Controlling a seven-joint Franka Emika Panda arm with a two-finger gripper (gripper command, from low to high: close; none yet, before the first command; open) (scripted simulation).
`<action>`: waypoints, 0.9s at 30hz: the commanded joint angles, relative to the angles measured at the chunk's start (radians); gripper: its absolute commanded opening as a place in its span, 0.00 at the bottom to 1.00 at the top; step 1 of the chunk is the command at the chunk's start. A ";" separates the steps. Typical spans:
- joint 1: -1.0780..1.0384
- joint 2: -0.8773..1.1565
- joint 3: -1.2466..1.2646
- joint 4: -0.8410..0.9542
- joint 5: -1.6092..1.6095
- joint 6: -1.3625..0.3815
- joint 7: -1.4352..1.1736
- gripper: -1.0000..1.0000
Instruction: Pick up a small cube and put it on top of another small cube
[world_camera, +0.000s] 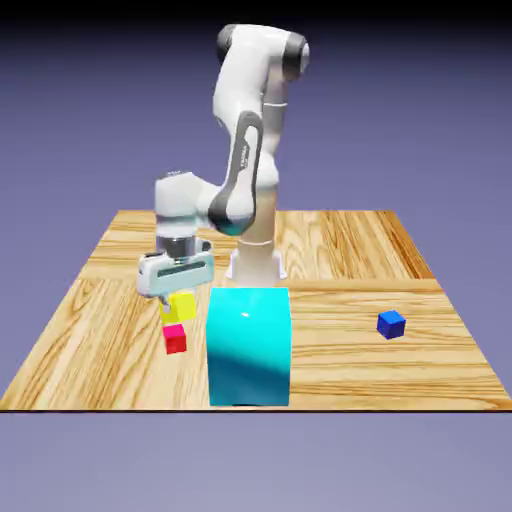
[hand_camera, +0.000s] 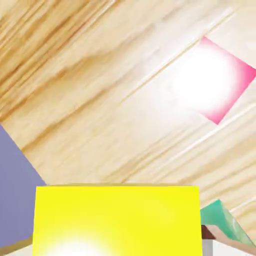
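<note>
The hand (world_camera: 168, 301) is clenched on the small yellow cube (world_camera: 181, 307), which sits between its fingers, raised off the bench (world_camera: 335, 360). In the hand view the yellow cube fills the bottom of the picture, large and bright, its far edge running nearly level, a white glare at its lower part; it hides most of the fingers, with only pale bits of them showing at the bottom corners. The small red-pink cube (world_camera: 175, 339) rests on the bench. In the exterior view it shows just below the yellow cube, and in the hand view it lies toward the upper right, turned at an angle to the yellow cube and half washed out by a strong white shine. The two cubes are apart, with bare wood showing between them in the hand view. The big cyan block (world_camera: 249, 347) stands upright on the bench, on the exterior view's right of the red-pink cube and near it. The small blue cube (world_camera: 391, 324) rests well apart from the others, toward the exterior view's right. The white arm (world_camera: 241, 100) rises from the far side of the bench and bends over so that the hand points down. The bench top is light wood with brown grain, and behind it is a blue-violet backdrop (world_camera: 75, 110).
</note>
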 joint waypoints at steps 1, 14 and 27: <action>-0.016 0.008 0.011 0.000 -0.041 -0.020 0.043 0.00; -0.209 0.105 0.135 0.006 -0.519 -0.244 0.550 0.00; -0.680 0.083 0.584 0.003 -0.609 -0.143 0.619 0.00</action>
